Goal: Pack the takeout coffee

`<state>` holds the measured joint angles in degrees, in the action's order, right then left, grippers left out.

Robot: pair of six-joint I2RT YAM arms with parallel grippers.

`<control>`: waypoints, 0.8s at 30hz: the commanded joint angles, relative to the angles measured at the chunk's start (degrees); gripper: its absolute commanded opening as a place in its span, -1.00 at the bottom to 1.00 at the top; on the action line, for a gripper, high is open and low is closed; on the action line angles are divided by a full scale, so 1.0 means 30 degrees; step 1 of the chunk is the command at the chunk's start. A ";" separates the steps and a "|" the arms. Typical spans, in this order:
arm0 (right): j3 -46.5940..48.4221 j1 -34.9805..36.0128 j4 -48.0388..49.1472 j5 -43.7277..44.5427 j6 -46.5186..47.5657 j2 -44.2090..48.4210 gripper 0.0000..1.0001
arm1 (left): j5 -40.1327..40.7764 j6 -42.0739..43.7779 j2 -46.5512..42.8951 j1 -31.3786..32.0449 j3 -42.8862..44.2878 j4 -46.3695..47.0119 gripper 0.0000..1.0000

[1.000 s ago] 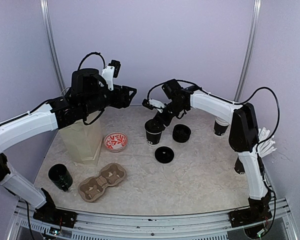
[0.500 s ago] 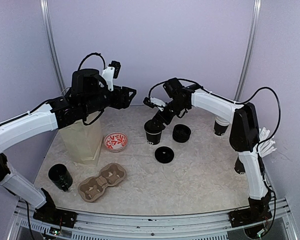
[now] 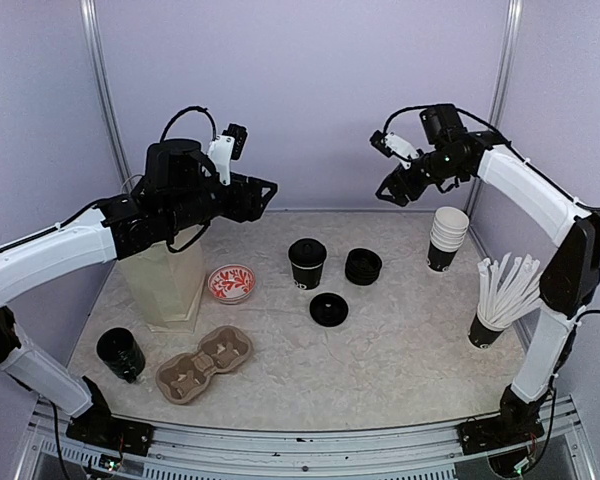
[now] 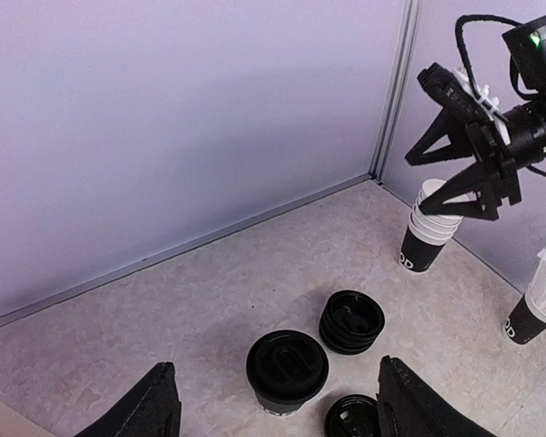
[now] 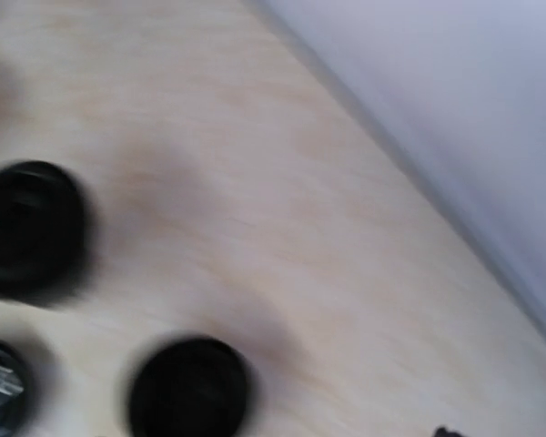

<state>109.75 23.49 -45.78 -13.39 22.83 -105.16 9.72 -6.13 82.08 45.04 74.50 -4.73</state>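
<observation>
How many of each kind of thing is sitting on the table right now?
Lidded black coffee cup: 1
Black cup at the near left: 1
Nested stack of cups: 1
Black cup of white sticks: 1
Stack of black lids: 1
Loose black lid: 1
Paper bag: 1
Red-patterned dish: 1
Cardboard cup carrier: 1
Total: 9

Robot lab booth, plain lilac walls [image 3: 300, 90]
</observation>
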 commanded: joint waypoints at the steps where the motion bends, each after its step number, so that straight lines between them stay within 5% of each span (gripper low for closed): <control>1: -0.1480 -0.1582 -0.0296 0.2811 0.0226 0.1184 0.44 | -0.0132 0.0325 0.0348 0.0222 0.0073 -0.0194 0.45; 10: -0.2888 -0.5371 -0.1429 0.2062 -0.0503 0.1200 0.23 | 0.0041 0.0482 0.0610 0.0448 0.0229 -0.0506 0.45; 24: -0.3011 -0.6125 -0.2099 0.1698 -0.0515 -0.0026 -0.16 | 0.0218 0.0607 0.0880 0.0632 0.0329 -0.0666 0.45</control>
<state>100.05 5.74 -50.39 -7.55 21.52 -103.31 9.56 -5.43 84.09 46.46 74.50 -6.04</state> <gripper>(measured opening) 0.448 0.723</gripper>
